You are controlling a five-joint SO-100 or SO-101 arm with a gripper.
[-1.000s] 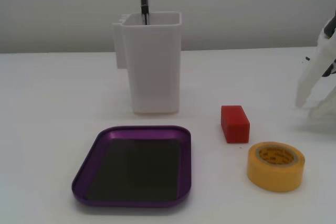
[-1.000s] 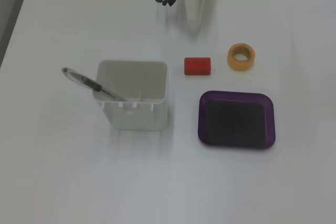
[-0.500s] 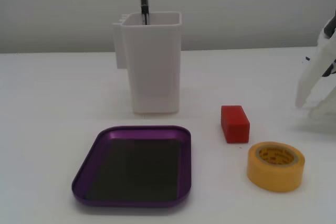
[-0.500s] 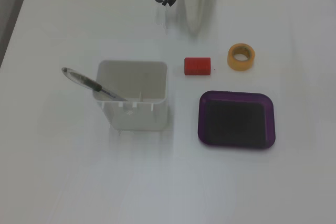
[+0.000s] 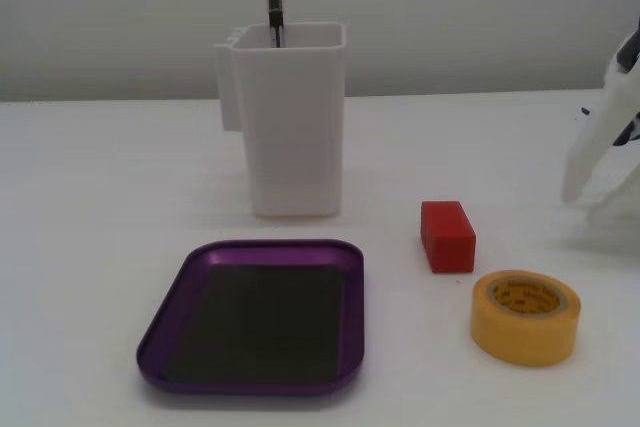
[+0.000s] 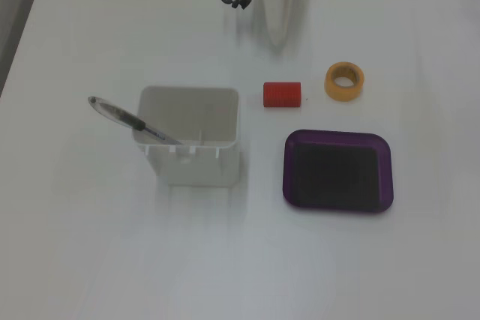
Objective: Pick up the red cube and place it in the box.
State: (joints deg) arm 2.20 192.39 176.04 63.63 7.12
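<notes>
The red cube lies on the white table between the white container and the yellow tape roll; it also shows in the other fixed view. The box, a shallow purple tray with a dark floor, lies empty at the front; in the other fixed view it sits below and to the right of the cube. My white gripper hangs at the top, its tip a short way above the cube and not touching it. Its fingers look closed together and it holds nothing. It enters the first fixed view at the right edge.
A tall white plastic container with a pen in it stands behind the tray; it also shows in the other fixed view. A yellow tape roll lies right of the cube, and also shows in the other fixed view.
</notes>
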